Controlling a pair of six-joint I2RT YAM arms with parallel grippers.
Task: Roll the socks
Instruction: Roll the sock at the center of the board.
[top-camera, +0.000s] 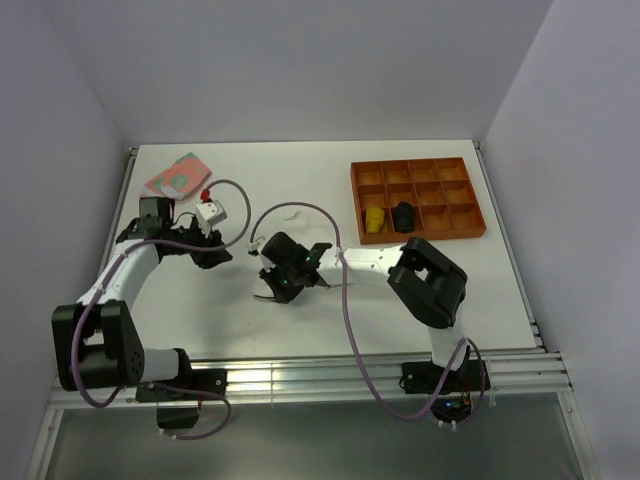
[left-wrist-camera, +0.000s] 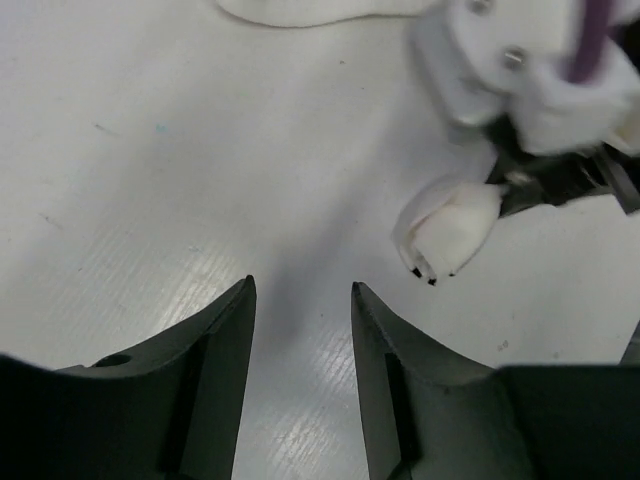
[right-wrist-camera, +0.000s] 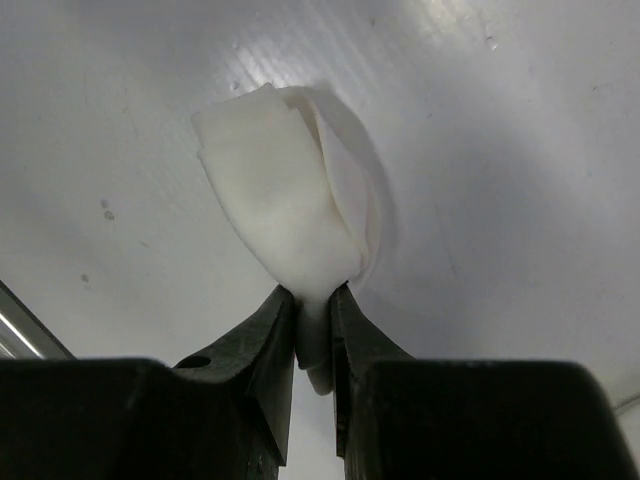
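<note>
L tool jaws apart above table | R tool clamped on rolled sock

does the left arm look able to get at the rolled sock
Probably yes: the left gripper is open, with only bare table between it and the rolled sock, though the right gripper pinches it.

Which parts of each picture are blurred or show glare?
Left wrist view: the right arm's wrist is blurred, and the table shines in streaks near the left fingers. Right wrist view: the white sock is fairly sharp. Top view: even light.
</note>
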